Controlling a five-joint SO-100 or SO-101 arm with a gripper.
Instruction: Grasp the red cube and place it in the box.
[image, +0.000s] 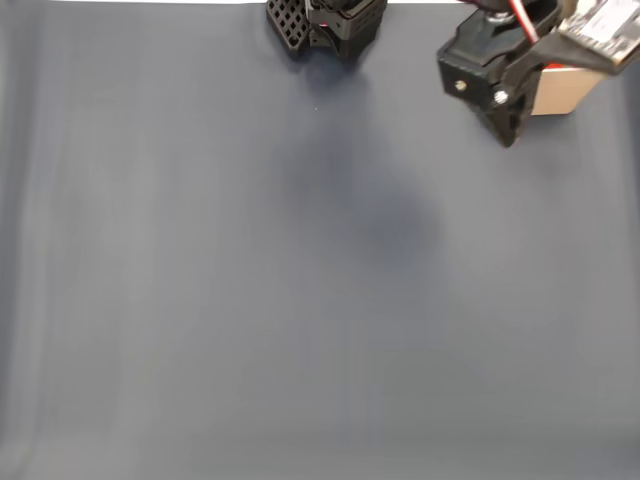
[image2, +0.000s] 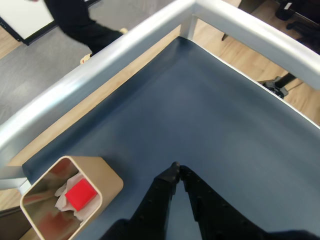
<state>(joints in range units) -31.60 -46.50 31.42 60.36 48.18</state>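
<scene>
Dark blue matting (image2: 210, 115) covers our table. In the wrist view, at lower left, we see the red cube (image2: 81, 194) lying inside the box (image2: 107, 176); right of it, our gripper (image2: 176, 168) hangs empty, fingertips pressed together.

Even, soft overhead light; faint blurred shadow on the tabletop (image: 390, 220) in the fixed view; wrist view sharp, metal rail (image2: 100, 65) glares slightly.

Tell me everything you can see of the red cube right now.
In the wrist view the red cube is small, bright red and matte. It lies tilted inside the tan box, on something pale and crumpled at the bottom; reddish reflections show on the inner walls. The gripper is outside the box, fingertips together, not touching it.
</scene>
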